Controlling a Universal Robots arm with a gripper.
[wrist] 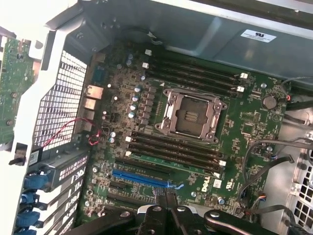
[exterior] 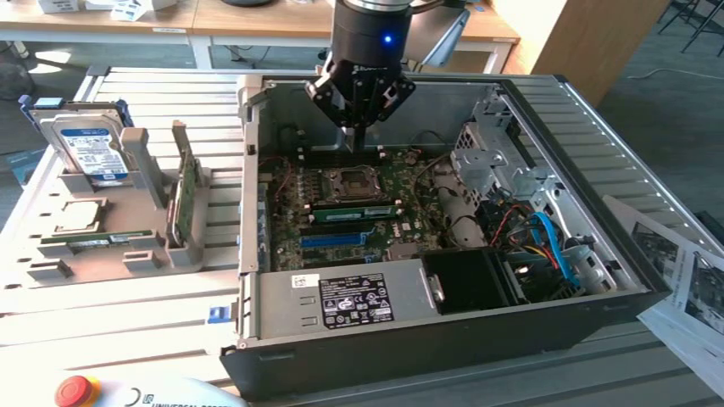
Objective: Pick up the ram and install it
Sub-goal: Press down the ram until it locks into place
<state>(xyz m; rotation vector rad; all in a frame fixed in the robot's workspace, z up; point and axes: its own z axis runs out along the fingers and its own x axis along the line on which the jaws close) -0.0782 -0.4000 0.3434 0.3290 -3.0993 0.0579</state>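
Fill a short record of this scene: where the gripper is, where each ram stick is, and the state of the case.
gripper: over the motherboard, near the case's far wall
ram in slot: green stick lying in a slot beside the CPU socket
ram in tray: flat in the grey holder, at the exterior view's left
blue slot: nothing in it
case: open, side panel off
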